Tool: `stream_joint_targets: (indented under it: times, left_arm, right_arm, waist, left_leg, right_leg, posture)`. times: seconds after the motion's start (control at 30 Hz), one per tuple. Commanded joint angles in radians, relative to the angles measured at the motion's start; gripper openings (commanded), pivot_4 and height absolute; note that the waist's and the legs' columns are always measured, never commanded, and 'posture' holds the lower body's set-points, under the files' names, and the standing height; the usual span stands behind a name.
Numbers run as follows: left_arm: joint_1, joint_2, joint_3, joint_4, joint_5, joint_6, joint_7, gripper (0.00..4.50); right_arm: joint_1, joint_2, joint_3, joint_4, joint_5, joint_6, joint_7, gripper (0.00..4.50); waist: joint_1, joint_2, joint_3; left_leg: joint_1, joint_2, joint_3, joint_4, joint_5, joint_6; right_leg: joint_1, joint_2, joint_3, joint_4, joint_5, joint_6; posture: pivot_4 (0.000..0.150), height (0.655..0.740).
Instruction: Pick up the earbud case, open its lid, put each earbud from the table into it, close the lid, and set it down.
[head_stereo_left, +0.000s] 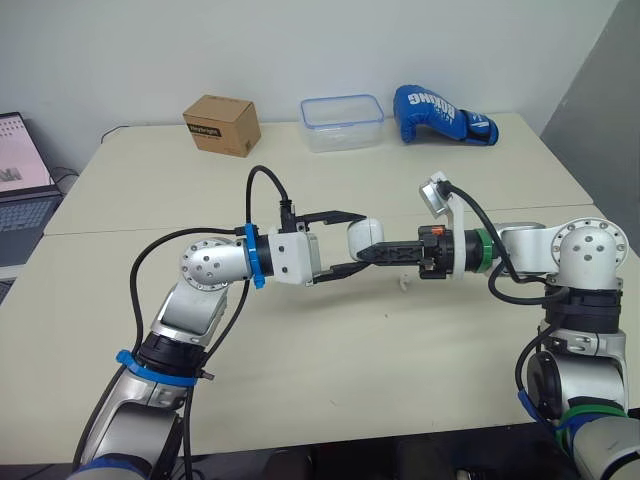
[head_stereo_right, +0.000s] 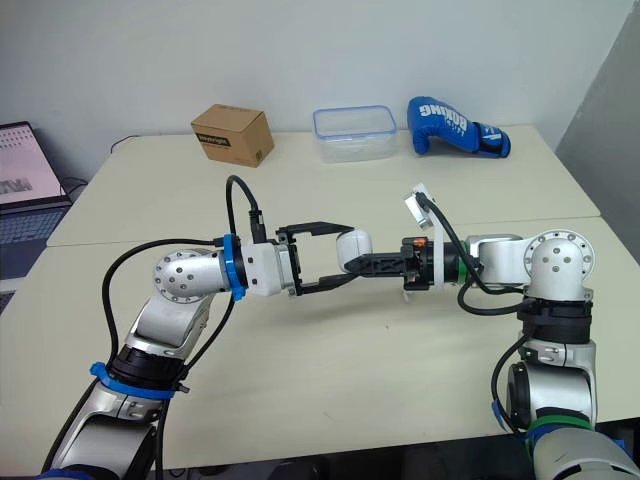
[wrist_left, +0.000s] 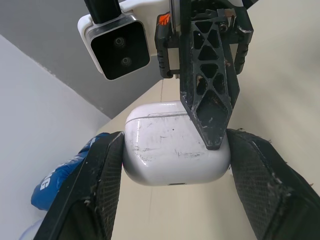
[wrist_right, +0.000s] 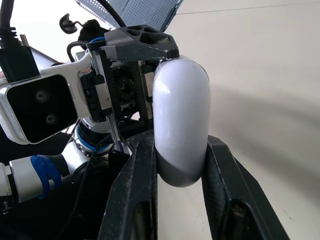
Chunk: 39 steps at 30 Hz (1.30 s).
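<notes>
You are clamping the closed earbud case (head_stereo_left: 364, 238) with the left gripper (wrist_left: 175, 150) from nine o'clock and the right gripper (wrist_right: 181, 150) from three, so uneven prying is risking a drop.

Left hand (wrist_left: 176, 137) clasps the closed earbud case (wrist_left: 160, 150) (white, scuffed); right hand (wrist_left: 214, 140) seemingly pinches it too.

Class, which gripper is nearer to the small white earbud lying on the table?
Right. The right gripper, shut on the earbud case, hangs just above the earbud; the left gripper grips the case farther to the robot's left.
</notes>
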Motion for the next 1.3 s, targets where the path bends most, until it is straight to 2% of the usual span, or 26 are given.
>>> stream_joint_targets:
  times: [0.03, 0.1, 0.13, 0.27, 0.4, 0.6, 0.7, 0.8, 0.87, 1.07, 1.3]
  left_arm:
    - [-0.004, 0.020, -0.006, -0.034, -0.021, 0.064, -0.027, 3.77]
    - [-0.001, 0.014, 0.001, -0.042, -0.029, 0.058, -0.025, 4.40]
    - [0.003, 0.011, 0.009, -0.050, -0.033, 0.061, -0.019, 4.49]
    - [0.026, 0.058, 0.035, -0.104, -0.094, 0.166, -0.060, 4.49]
    - [0.050, 0.198, 0.069, -0.182, -0.216, 0.459, -0.125, 4.49]
    - [0.001, 0.323, 0.131, -0.196, -0.408, 0.888, -0.145, 4.49]
    - [-0.041, 0.336, 0.127, -0.176, -0.434, 0.980, -0.156, 4.49]
    - [-0.078, 0.329, 0.094, -0.158, -0.404, 0.982, -0.173, 3.86]
    - [-0.095, 0.324, 0.079, -0.150, -0.390, 0.981, -0.187, 3.27]
    - [-0.140, 0.324, 0.023, -0.141, -0.374, 1.000, -0.237, 1.26]
    - [-0.195, 0.292, -0.040, -0.118, -0.328, 0.986, -0.275, 1.26]
  right_arm:
    - [-0.006, 0.009, -0.011, -0.031, 0.074, 0.008, 0.021, 0.78]
    - [-0.005, 0.008, -0.010, -0.031, 0.080, 0.008, 0.017, 0.78]
    - [-0.004, 0.008, -0.009, -0.031, 0.080, 0.008, 0.015, 0.78]
    - [0.002, 0.010, -0.008, -0.034, 0.069, 0.006, 0.007, 0.78]
    - [0.007, -0.023, 0.032, -0.081, 0.017, -0.037, 0.044, 0.78]
    - [0.014, -0.182, 0.262, -0.253, -0.234, -0.295, 0.254, 0.78]
    - [0.000, -0.267, 0.417, -0.318, -0.404, -0.443, 0.349, 0.78]
    - [-0.016, -0.328, 0.542, -0.363, -0.547, -0.552, 0.423, 0.78]
    - [-0.023, -0.353, 0.597, -0.384, -0.615, -0.597, 0.460, 0.78]
    - [-0.050, -0.355, 0.672, -0.390, -0.731, -0.640, 0.522, 0.78]
    - [-0.088, -0.318, 0.708, -0.378, -0.814, -0.642, 0.559, 0.78]
  waist:
    - [-0.001, 0.000, 0.000]
    - [-0.001, 0.000, 0.000]
    - [-0.001, 0.000, 0.000]
    - [-0.003, 0.000, 0.000]
    - [-0.006, 0.001, 0.001]
    - [-0.007, 0.002, 0.002]
    - [-0.007, 0.002, 0.002]
    - [-0.008, 0.002, 0.002]
    - [-0.008, 0.001, 0.002]
    - [-0.005, 0.001, 0.003]
    - [-0.004, 0.001, 0.003]
  left_leg:
    - [0.000, 0.000, 0.000, 0.000, 0.000, 0.000]
    - [0.000, 0.000, 0.000, 0.000, 0.000, 0.000]
    - [0.000, 0.000, 0.000, 0.000, 0.000, 0.000]
    - [0.000, 0.000, 0.000, 0.000, 0.000, 0.000]
    - [0.000, 0.001, 0.000, -0.001, 0.000, 0.000]
    - [-0.001, 0.000, 0.000, 0.000, -0.001, 0.003]
    - [0.000, 0.001, 0.000, 0.000, 0.000, 0.001]
    - [0.000, 0.000, 0.000, 0.000, 0.000, 0.000]
    - [0.000, 0.000, 0.000, 0.000, 0.000, 0.000]
    - [-0.001, 0.001, 0.000, 0.000, 0.000, 0.000]
    - [-0.001, 0.000, 0.000, 0.000, 0.000, 0.000]
  right_leg:
    - [0.000, 0.000, 0.000, 0.000, 0.000, 0.000]
    - [0.000, 0.000, 0.000, 0.000, 0.000, 0.000]
    - [0.000, 0.000, 0.000, 0.000, 0.000, 0.000]
    - [0.000, 0.000, 0.000, 0.000, 0.000, 0.000]
    - [-0.001, 0.001, 0.001, 0.001, 0.000, 0.000]
    - [-0.001, 0.001, 0.000, 0.001, -0.001, 0.002]
    - [-0.001, 0.001, 0.000, 0.001, -0.001, 0.002]
    - [-0.001, 0.001, 0.000, 0.001, -0.001, 0.002]
    - [-0.001, 0.001, 0.000, 0.000, -0.001, 0.002]
    - [-0.001, 0.001, 0.000, 0.000, -0.001, 0.002]
    - [-0.002, 0.001, 0.000, 0.000, -0.001, 0.002]
  posture:
    - [0.150, 0.7307]
    - [0.150, 0.7307]
    - [0.150, 0.7307]
    - [0.150, 0.7307]
    - [0.150, 0.7307]
    - [0.150, 0.7307]
    - [0.150, 0.7307]
    - [0.150, 0.7307]
    - [0.150, 0.7307]
    - [0.150, 0.7307]
    - [0.150, 0.7307]
